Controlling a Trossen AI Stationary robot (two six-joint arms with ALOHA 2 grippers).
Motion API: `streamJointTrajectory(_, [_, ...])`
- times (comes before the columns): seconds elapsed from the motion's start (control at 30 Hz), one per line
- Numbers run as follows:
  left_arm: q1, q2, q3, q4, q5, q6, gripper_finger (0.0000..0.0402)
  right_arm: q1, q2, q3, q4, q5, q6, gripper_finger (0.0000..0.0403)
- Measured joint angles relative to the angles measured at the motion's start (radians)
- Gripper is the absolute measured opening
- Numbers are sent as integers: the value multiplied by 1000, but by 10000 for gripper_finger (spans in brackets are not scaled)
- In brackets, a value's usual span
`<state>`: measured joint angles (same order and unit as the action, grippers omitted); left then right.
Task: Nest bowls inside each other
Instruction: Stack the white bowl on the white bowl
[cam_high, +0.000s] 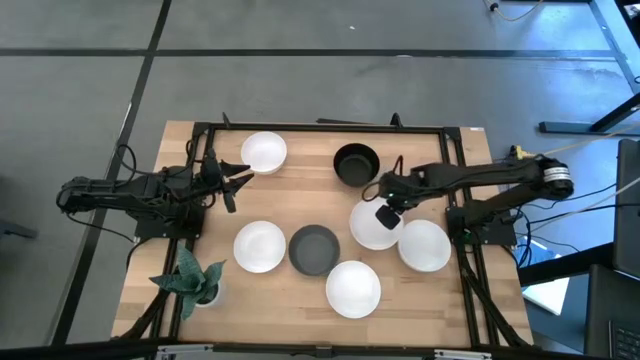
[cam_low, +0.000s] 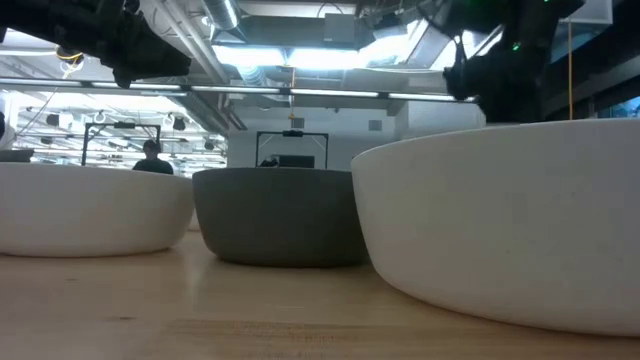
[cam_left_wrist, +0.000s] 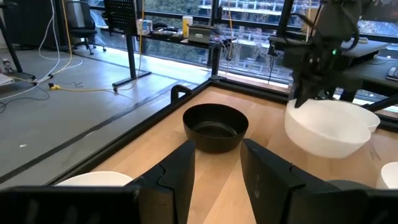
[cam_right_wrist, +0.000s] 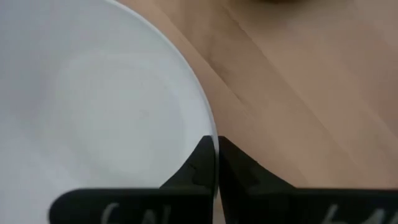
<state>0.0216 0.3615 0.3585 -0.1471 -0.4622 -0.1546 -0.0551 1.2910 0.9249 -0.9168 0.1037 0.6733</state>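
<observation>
Currently right gripper (cam_right_wrist: 216, 163) jaws pinch the white bowl (cam_high: 372, 226) rim, a sound hold on stiff, slick, breakable ware; left gripper (cam_left_wrist: 217, 171) jaws gape empty.

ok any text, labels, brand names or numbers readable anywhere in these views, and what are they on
None can be read.
white bowl: plain in the right wrist view, no print; the right gripper is shut on its rim.
black bowl and grey bowl: no markings.
left gripper: dark fingers open, no lettering.
Bottles on the far desk in the left wrist view: any labels too small to read.
</observation>
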Motion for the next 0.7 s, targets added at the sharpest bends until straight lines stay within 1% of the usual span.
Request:
streamJointTrajectory(0.17, [0,0,0,0,0,0,124,2,-102,0,-65,-60,33,6])
streamJointTrajectory(0.37, [0,0,0,0,0,0,124,4,-227,0,-188,-147,90,6])
streamJointTrajectory(0.53, [0,0,0,0,0,0,124,30,-312,0,-296,-214,135,6])
streamJointTrajectory(0.7, [0,0,0,0,0,1,124,72,-346,0,-448,-221,219,6])
